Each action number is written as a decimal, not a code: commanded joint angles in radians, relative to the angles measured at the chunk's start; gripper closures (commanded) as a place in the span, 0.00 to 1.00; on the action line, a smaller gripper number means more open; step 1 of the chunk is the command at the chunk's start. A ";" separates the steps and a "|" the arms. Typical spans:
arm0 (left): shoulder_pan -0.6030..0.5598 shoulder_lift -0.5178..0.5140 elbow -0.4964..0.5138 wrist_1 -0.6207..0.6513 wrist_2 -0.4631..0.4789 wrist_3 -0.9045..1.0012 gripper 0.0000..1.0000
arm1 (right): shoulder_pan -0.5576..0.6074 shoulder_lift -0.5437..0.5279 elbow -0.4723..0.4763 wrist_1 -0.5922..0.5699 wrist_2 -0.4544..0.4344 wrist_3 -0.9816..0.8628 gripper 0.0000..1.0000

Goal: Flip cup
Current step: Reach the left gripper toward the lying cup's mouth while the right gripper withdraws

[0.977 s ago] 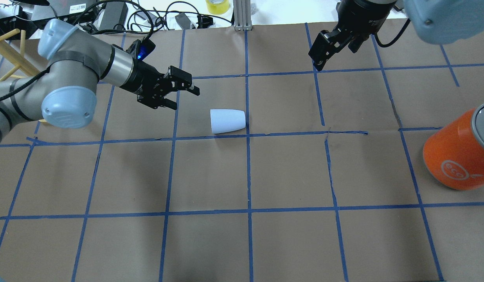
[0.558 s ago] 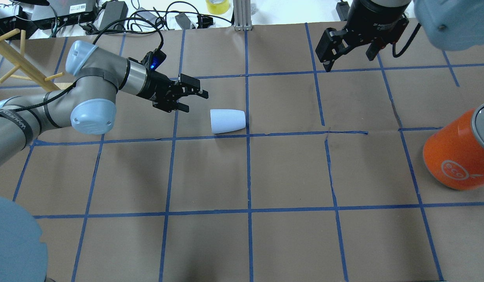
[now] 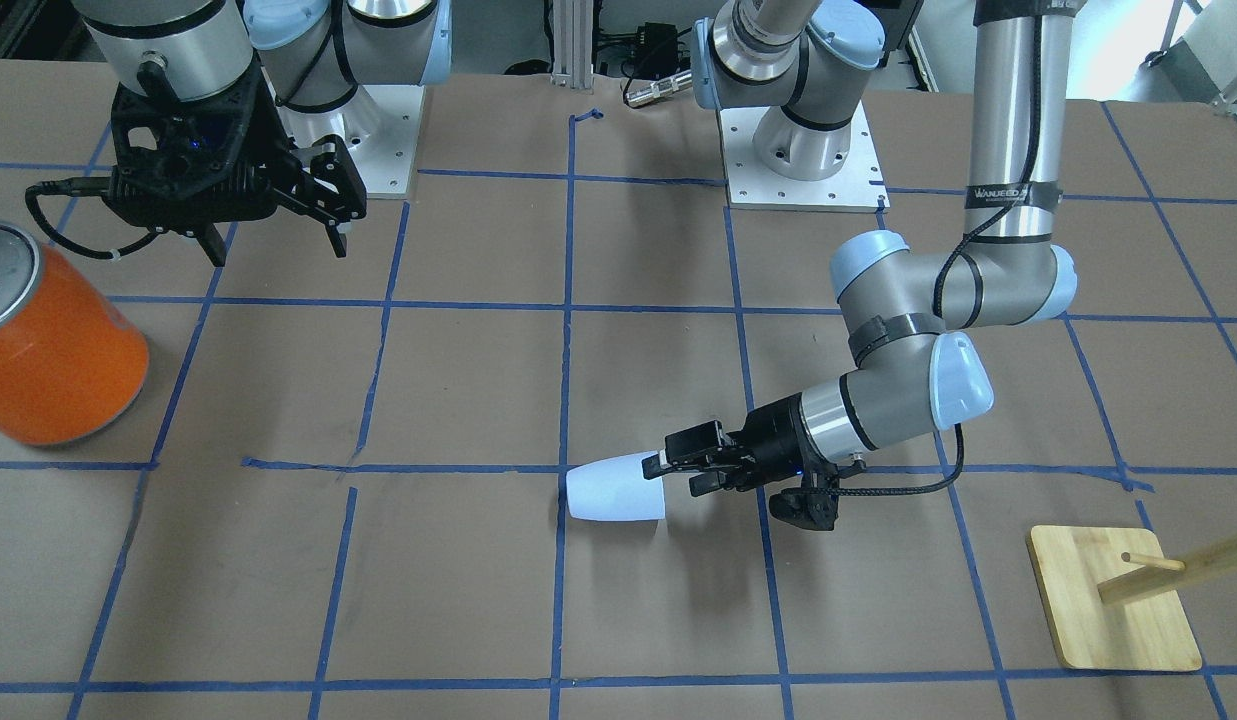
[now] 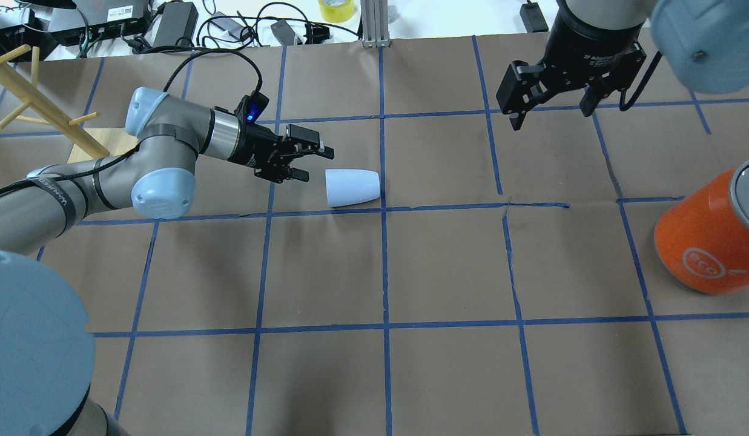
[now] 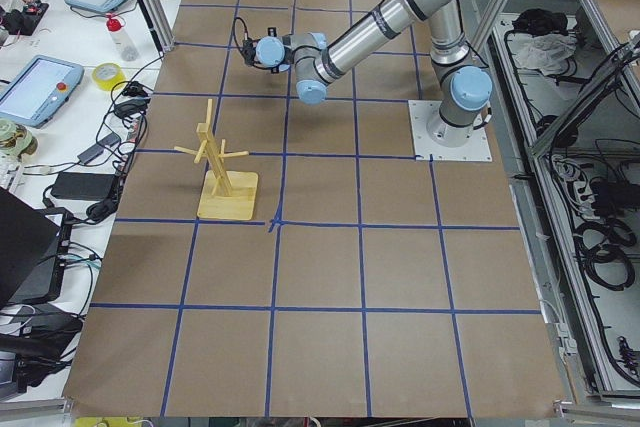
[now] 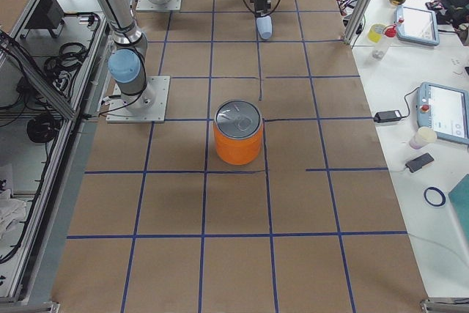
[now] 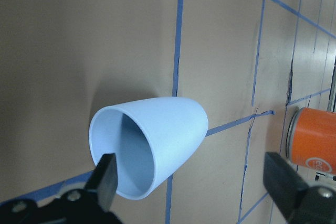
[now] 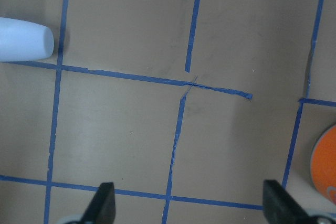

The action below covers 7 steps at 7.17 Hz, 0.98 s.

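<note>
The cup (image 4: 352,187) lies on its side on the brown paper-covered desk (image 4: 447,272), near the middle and a little to the far side as seen from behind the robot. Its wide open mouth faces left, toward the left arm, and its narrower closed base points right. The base ends at one of the blue tape lines (image 4: 384,260) that grid the desk, and the cup's near side runs just beside another line that crosses it. The left gripper (image 4: 316,165) is held low and slanting down just to the left of the mouth, with its fingers spread apart and nothing between them. In the left wrist-mounted view the hollow of the cup opens straight toward the camera, with one fingertip in front of the lower rim and the other well off to the right. In the front-facing view one finger overlaps the rim, but I cannot tell whether it touches the cup. The right gripper (image 4: 553,115) hangs over the far right part of the desk, pointing down, its fingers wide apart and empty, well apart from the cup. An orange can (image 4: 707,236) with a silver lid stands at the right edge, and a wooden rack (image 3: 1118,600) stands at the far left.
</note>
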 commanded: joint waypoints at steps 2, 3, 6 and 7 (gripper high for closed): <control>-0.003 -0.048 -0.011 0.060 -0.140 -0.014 0.00 | -0.001 -0.001 0.007 0.003 0.002 -0.001 0.00; -0.010 -0.050 -0.006 0.069 -0.145 -0.052 0.00 | -0.001 -0.002 0.007 0.009 0.002 0.002 0.00; -0.021 -0.061 -0.011 0.069 -0.189 -0.069 0.21 | -0.001 -0.002 0.007 0.011 0.001 -0.001 0.00; -0.021 -0.061 -0.011 0.069 -0.190 -0.071 0.41 | -0.001 -0.002 0.007 0.011 0.001 -0.001 0.00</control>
